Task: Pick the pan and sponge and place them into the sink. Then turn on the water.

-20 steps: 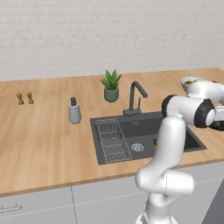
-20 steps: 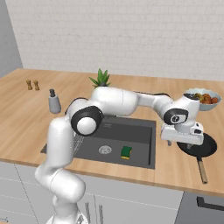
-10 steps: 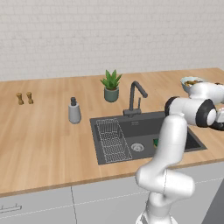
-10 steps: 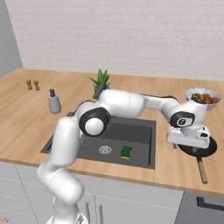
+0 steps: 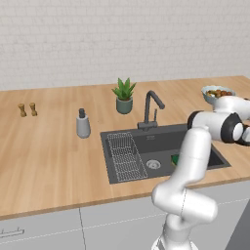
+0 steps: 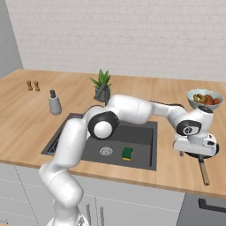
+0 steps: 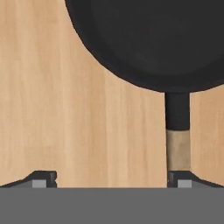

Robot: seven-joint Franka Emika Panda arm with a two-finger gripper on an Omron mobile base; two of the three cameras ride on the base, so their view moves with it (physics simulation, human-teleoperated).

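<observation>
Right base view: sponge already in the sink, no water apparently running, open gripper empty above the pan on the desk.

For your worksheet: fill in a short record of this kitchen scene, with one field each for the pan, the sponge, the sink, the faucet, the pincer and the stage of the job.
pan: black pan on the wooden counter, right of the sink, handle toward the counter's front edge
sponge: green-topped sponge lying in the basin
sink: dark grey sink with wire rack at its left
faucet: faucet, no stream visible
pincer: pincer open, above the pan's handle, holding nothing
stage: sponge in; pan and water remain
</observation>
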